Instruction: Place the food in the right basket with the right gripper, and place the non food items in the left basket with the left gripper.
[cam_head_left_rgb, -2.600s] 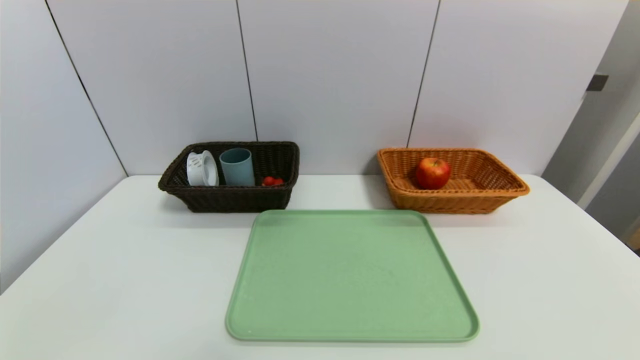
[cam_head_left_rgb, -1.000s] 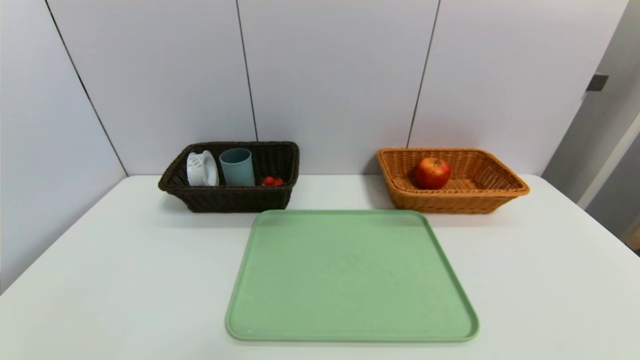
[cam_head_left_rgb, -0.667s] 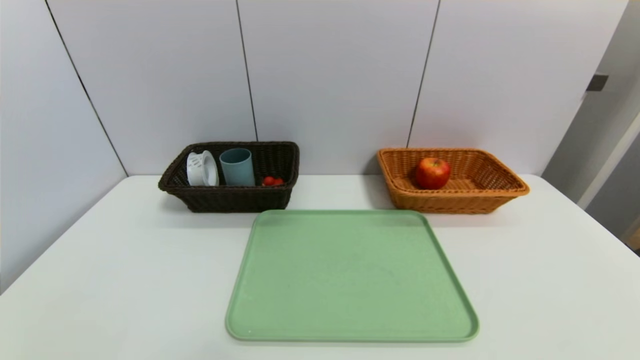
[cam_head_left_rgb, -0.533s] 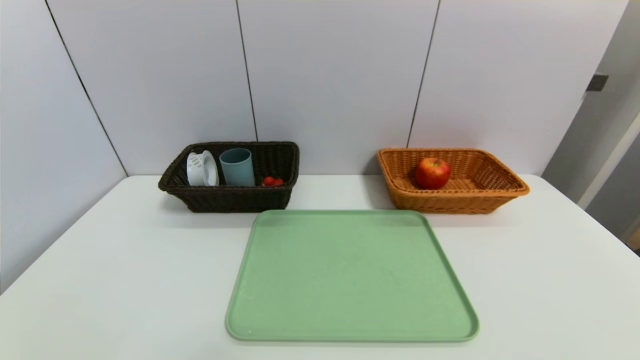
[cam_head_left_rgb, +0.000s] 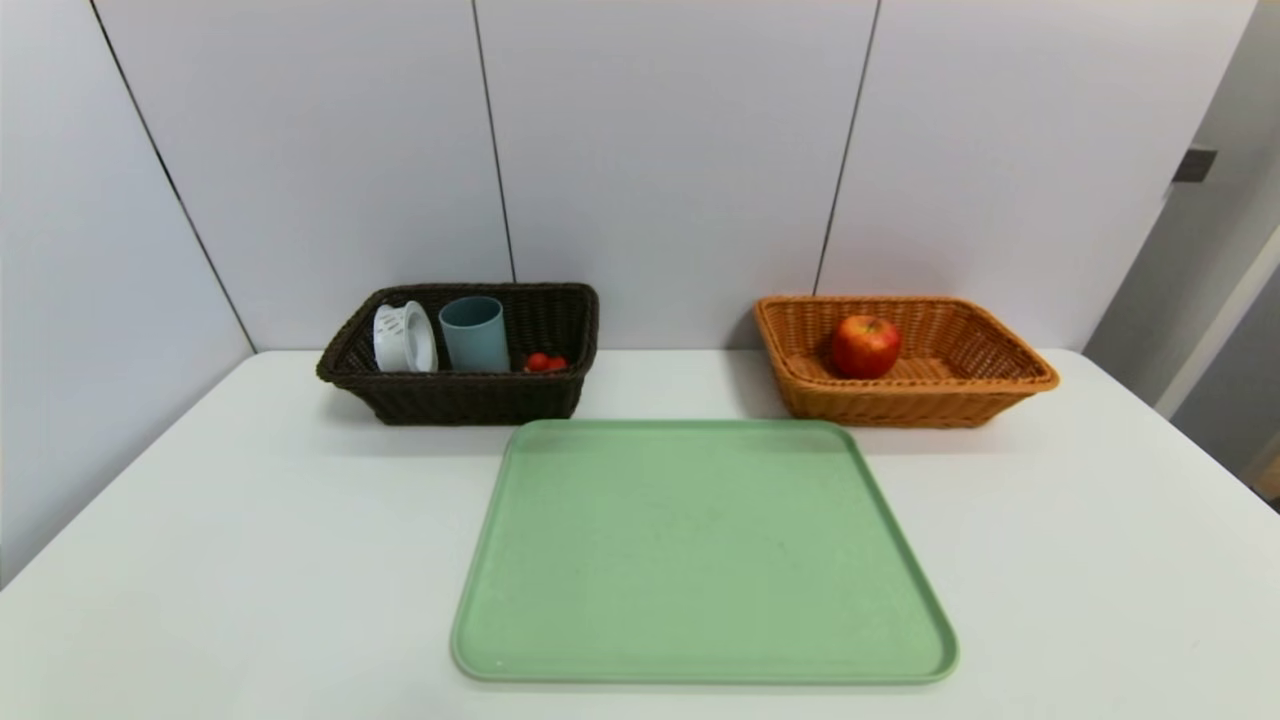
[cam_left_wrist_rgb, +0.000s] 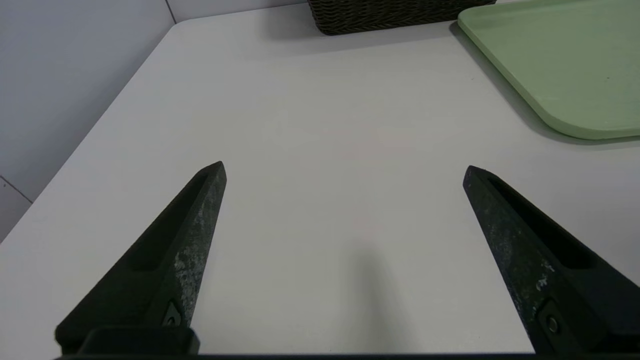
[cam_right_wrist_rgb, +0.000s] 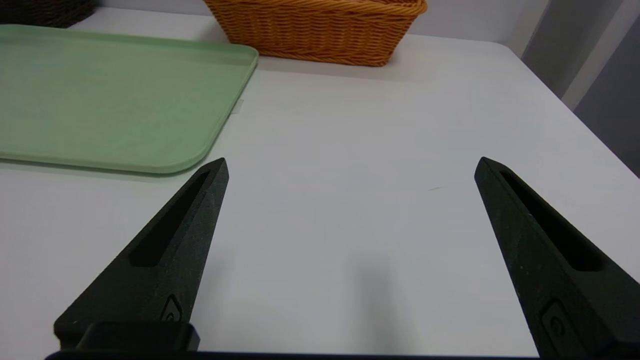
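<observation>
Head view: green tray (cam_head_left_rgb: 700, 560) sits bare at table (cam_head_left_rgb: 230, 560) centre, taken here as the landmark. Behind its left corner, the dark wicker basket (cam_head_left_rgb: 470, 395) holds a white perforated cap-like piece (cam_head_left_rgb: 403, 338) leaning on edge, a blue-grey cup (cam_head_left_rgb: 474, 333) upright, and small red items (cam_head_left_rgb: 545, 362), possibly cherry tomatoes; if food, they are in the wrong basket. Behind the tray's right corner, the orange wicker basket (cam_head_left_rgb: 905, 395) holds a red apple (cam_head_left_rgb: 865, 346). Neither arm is in this view.

Left wrist view: left gripper (cam_left_wrist_rgb: 344, 167) hovers over bare table to the tray's left, fingers spread wide, holding nothing. Likely a parked pose, clear of the tray.

Right wrist view: right gripper (cam_right_wrist_rgb: 351, 165) mirrors it on the tray's right, also wide open and empty, with the orange basket beyond.

Judgement: sorting looks finished, barring the doubtful red items.
</observation>
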